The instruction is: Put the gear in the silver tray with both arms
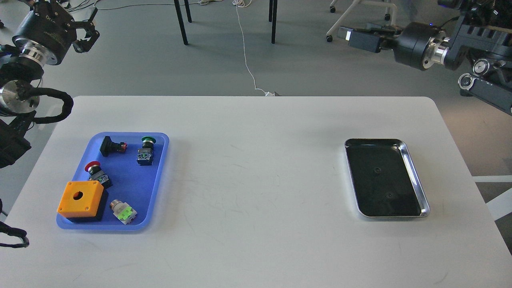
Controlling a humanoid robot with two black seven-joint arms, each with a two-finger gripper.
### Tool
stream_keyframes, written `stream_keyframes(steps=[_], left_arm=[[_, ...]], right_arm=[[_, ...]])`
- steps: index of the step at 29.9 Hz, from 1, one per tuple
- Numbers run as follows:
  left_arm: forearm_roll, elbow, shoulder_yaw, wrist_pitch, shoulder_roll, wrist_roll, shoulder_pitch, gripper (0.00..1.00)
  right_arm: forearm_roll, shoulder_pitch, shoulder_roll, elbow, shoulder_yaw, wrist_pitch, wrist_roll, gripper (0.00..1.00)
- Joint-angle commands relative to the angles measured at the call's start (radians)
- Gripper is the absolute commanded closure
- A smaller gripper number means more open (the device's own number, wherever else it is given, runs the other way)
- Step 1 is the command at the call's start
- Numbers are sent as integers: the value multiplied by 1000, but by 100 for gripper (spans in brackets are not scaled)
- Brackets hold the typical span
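White table [256, 180] filled most of the frame, grey floor behind it with black chair legs [182, 22] and a white cable [246, 56] trailing down to the table's far edge. Silver tray [414, 176] lay at right of centre, dark mirror-like inside, nothing in it. Blue tray [158, 176] sat at left, well apart from the silver one. Inside the blue tray: black part [112, 146] at its top left, green-capped push button [146, 151] at top right, red-capped push button [97, 173] mid left, orange box [80, 199] with a round hole at lower left, small silver-and-green part [123, 211] just beside the box at the bottom. Left gripper [86, 34] hung in the upper left corner over the floor, fingers apart, holding nothing. Right gripper [356, 38] at upper right pointed left, off the table, seen as one dark block; couldn't tell whether spread or clenched.
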State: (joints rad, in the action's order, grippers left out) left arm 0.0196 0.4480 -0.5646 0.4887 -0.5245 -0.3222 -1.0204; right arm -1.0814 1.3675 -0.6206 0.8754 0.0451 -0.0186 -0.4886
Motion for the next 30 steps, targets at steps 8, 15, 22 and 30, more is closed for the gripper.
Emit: stream_keyframes(steps=[8, 15, 22, 30], left_arm=[[11, -2, -12, 0, 90, -2, -3, 1], [32, 0, -21, 0, 146, -2, -15, 1], [82, -2, -61, 0, 150, 0, -13, 2], [95, -3, -80, 0, 150, 0, -7, 2]], right_arm=[[278, -103, 100, -180, -355, -12, 0, 1], [603, -108, 122, -187, -356, 0, 0, 1], [793, -117, 122, -187, -363, 6, 0, 1], [1015, -126, 127, -187, -366, 26, 0, 1]])
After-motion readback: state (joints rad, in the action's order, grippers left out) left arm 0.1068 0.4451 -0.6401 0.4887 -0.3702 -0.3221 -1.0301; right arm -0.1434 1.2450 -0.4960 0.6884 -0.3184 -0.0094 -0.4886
